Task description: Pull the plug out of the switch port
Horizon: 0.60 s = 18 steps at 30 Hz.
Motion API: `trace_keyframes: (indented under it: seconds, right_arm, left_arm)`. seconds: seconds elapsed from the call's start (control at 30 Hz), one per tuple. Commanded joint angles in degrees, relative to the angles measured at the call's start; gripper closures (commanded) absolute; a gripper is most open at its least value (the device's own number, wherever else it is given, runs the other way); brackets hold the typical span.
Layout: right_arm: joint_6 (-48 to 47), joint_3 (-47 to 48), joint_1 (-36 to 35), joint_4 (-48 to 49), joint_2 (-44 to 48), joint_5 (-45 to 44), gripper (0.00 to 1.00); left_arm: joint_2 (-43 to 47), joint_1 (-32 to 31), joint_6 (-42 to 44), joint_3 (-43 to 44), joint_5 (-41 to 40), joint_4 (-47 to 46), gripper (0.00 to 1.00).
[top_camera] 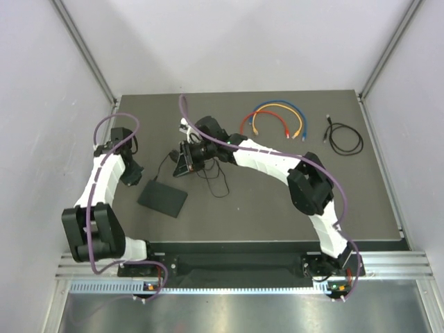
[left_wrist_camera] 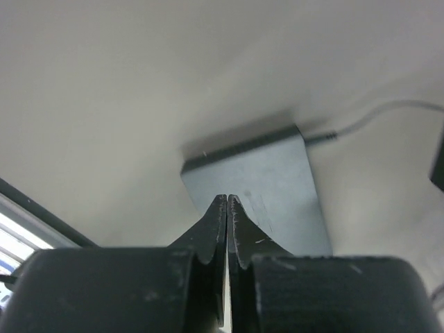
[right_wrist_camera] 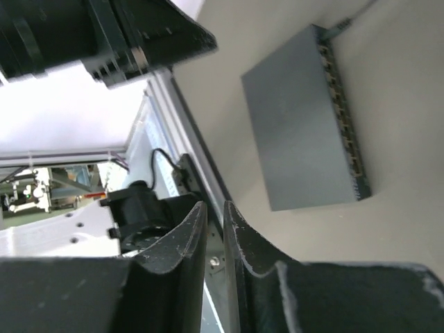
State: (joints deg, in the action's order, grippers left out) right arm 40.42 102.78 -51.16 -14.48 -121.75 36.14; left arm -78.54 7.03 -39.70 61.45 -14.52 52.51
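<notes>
Top external view: the switch [top_camera: 163,198] is lying flat on the dark table [top_camera: 277,208], left of the middle and toward the near edge, between the two arms.
Left gripper [left_wrist_camera: 227,202]: its jaws are pressing fully together with nothing between them. The tips are hanging well above the table, off the left end of the switch. They are not touching it.
Right gripper [right_wrist_camera: 214,208]: its jaws are standing almost closed, leaving only a slim gap, and they are holding nothing. It is hovering near the far side of the switch, apart from it.
Plug [left_wrist_camera: 320,137]: it is sitting at the far right corner of the switch as the left wrist camera sees it, and it is looking seated, not yet pulled. Which port it is occupying cannot be told.
Cord [left_wrist_camera: 378,114]: it is running from the plug away to the right across the table.
Ports [right_wrist_camera: 343,125]: a row of them is showing along one long edge of the switch in the right wrist view, facing the side where the right gripper is.
Coloured cables [top_camera: 274,119]: a red, blue and yellow bundle is lying coiled at the far side of the table, well apart from the switch.
Black cable [top_camera: 345,137]: it is lying looped just to the right of the coloured cables.
</notes>
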Motion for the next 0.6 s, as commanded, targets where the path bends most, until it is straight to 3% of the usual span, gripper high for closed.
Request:
trace_keyframes:
  seconds: [0.0,0.33,0.57]
  right_arm:
    - [-2.4,2.1,-0.1,-1.7,-2.9,0.7,0.85]
    - [-5.8,5.2,0.8,-5.9,-10.3,0.0,0.84]
    - [-5.9,3.7,2.2,-5.6,-11.7,0.2,0.83]
  left_arm:
    - [-2.6,2.7,1.6,-0.5,-1.8,-4.0,1.00]
    - [-13.4,3.5,2.8,2.2,2.3,-8.0,1.00]
    - [-15.1,3.5,3.1,2.2,7.7,-6.6,1.00]
